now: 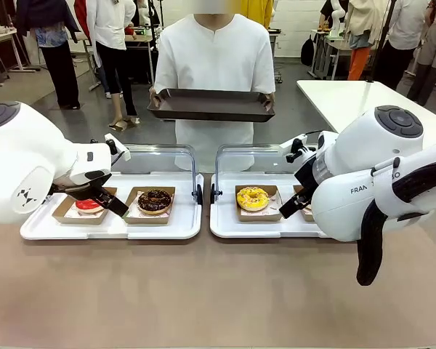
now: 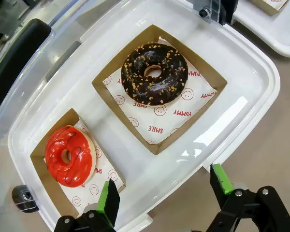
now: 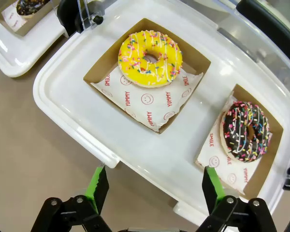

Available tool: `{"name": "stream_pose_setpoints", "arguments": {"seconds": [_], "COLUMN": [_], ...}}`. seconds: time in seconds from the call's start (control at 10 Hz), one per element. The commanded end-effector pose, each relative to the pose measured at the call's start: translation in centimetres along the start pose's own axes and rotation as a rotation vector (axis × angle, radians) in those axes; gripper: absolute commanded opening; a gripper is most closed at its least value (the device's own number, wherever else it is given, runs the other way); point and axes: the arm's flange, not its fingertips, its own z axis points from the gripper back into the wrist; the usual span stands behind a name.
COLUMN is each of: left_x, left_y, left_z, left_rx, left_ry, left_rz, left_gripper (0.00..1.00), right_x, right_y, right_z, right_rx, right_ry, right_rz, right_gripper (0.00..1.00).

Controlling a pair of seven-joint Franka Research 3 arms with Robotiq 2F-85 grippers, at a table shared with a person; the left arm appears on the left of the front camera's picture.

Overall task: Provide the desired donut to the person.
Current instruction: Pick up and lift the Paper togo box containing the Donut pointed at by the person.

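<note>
Four candidates, each in an open card box: red donut at left end of L white tray, choc-nut donut nearer its right end. Yellow donut sits toward left end of R white tray, choc-sprinkle donut at its right end.

Person stands at far edge of table, both hands on a dark tray, not pointing. Which one is wanted can't be told, so wrong pick = main risk.

L gripper is spread wide, empty, over L tray's near edge by the red one's box. R gripper is likewise spread, empty, over R tray's near edge.

Other risks, imo:
- pads on glaze would smear/crush it
- thin box wall may buckle & tip
- raised clear lids at trays' far edges stand in the handover path
- hand-held tray can shift
</note>
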Motion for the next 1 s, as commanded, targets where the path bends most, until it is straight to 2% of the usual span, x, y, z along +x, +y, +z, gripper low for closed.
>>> {"name": "stream_pose_setpoints", "arguments": {"seconds": [0.0, 0.7, 0.8, 0.9], "left_x": [0.0, 0.0, 0.2, 0.8], "left_y": [0.0, 0.0, -0.8, -1.2], "left_z": [0.0, 0.0, 3.8, 8.2], "left_rx": [0.000, 0.000, 0.052, 0.038], "left_ry": [0.000, 0.000, 0.018, 0.018], "left_rz": [0.000, 0.000, -0.034, -0.058], "left_gripper": [1.00, 1.00, 1.00, 1.00], "right_x": [0.0, 0.0, 0.5, 1.2], "right_y": [0.0, 0.0, 0.0, -0.1], "right_z": [0.0, 0.0, 3.4, 7.5], "right_rx": [0.000, 0.000, -0.025, -0.036], "right_ry": [0.000, 0.000, -0.033, -0.045], "right_rz": [0.000, 0.000, -0.023, -0.043], "right_gripper": [1.00, 1.00, 1.00, 1.00]}}
